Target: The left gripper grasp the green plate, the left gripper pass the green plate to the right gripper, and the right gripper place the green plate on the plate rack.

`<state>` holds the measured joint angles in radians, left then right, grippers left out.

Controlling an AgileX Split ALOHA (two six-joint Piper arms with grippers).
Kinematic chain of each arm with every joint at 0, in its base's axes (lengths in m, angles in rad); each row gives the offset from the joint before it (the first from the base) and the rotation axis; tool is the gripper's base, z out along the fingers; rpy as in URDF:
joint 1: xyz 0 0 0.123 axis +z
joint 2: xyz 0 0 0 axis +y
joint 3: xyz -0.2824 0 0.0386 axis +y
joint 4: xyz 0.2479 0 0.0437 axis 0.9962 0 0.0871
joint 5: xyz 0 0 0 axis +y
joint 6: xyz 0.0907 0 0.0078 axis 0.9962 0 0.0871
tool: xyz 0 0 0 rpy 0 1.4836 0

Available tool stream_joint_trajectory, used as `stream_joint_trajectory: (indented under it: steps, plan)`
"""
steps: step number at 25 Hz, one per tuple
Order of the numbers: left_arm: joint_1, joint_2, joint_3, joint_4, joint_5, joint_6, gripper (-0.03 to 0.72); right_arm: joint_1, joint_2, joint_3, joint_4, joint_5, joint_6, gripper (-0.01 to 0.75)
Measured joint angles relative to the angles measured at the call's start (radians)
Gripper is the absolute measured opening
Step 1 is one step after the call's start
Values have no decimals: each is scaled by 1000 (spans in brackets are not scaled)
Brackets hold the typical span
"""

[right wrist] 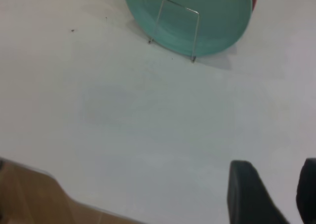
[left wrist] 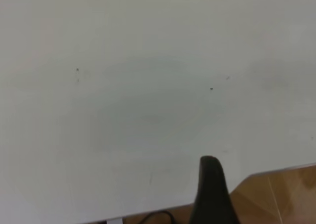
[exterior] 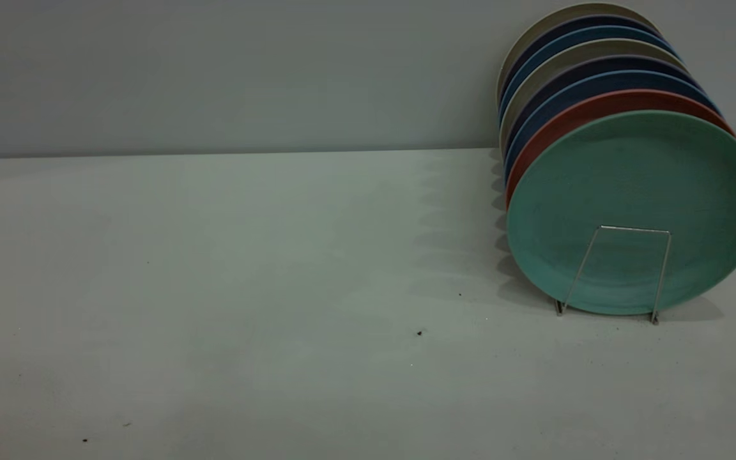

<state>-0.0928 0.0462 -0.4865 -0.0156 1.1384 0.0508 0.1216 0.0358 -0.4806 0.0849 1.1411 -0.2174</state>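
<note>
Teal-green at the front of a many-coloured row of plates on a pale table

The green plate (exterior: 636, 204) is a matte teal-green, plain and without pattern, standing nearest in the row at the right of the scene. Just behind it shows the rim of a brick-red plate (exterior: 598, 105), then dark blue plates (exterior: 572, 86) alternating with grey-beige plates (exterior: 556, 61) toward the far end. The plate rack (exterior: 620, 271) is thin silver wire, its front loop bright against the teal. The table (exterior: 214, 287) is a pale grey-white with a few tiny dark specks (exterior: 419, 333). The wall (exterior: 214, 70) is plain light grey. The left gripper's finger (left wrist: 212, 189) is black, and the right gripper (right wrist: 276, 194) is black too; wood-brown floor (left wrist: 281, 194) shows beyond the table's edge.
</note>
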Motion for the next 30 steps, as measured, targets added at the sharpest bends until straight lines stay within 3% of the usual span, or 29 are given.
stream_joint_trajectory:
  steps: [20,24,30]
  plan:
    - [-26,-13,0,-25,-4,-31,563,-18,-12,0,0,0,1,263]
    - [7,-63,0,-25,-4,-31,563,-79,-53,0,0,0,1,263]
    - [51,-68,0,-25,-4,-30,563,-85,-54,0,0,0,3,263]
